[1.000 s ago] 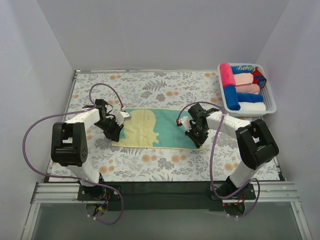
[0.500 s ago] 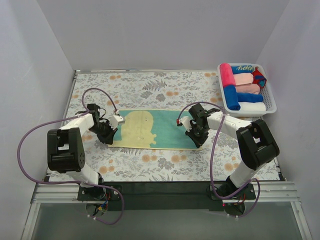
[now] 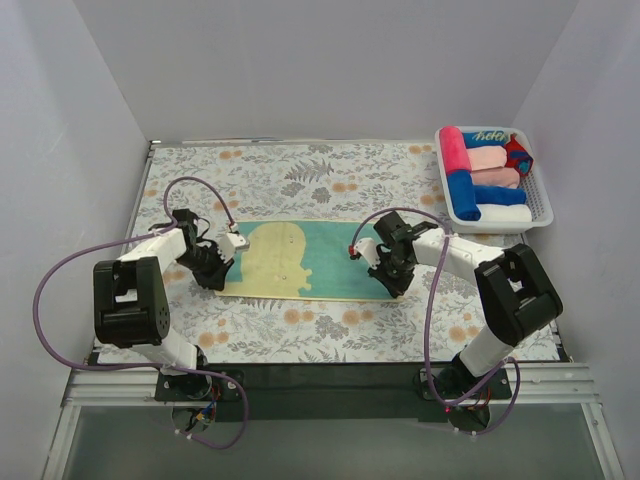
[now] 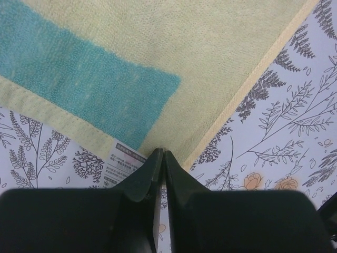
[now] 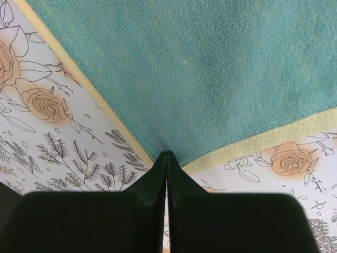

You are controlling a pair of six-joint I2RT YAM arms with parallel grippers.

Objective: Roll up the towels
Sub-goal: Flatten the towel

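One of the towels, pale yellow with a teal-green patch, lies spread flat as a long strip on the floral tablecloth. My left gripper is shut on its near left corner. In the left wrist view the fingertips pinch the yellow hem beside a white care label. My right gripper is shut on the near right corner. In the right wrist view the closed tips bite the teal cloth where its two edges meet.
A white basket stands at the back right with several rolled towels in it, among them blue, pink and peach ones. White walls enclose the table on three sides.
My left gripper has pulled the towel's left end outward to the left, and the cloth now lies flatter and longer. The right gripper has barely moved, still on its corner.
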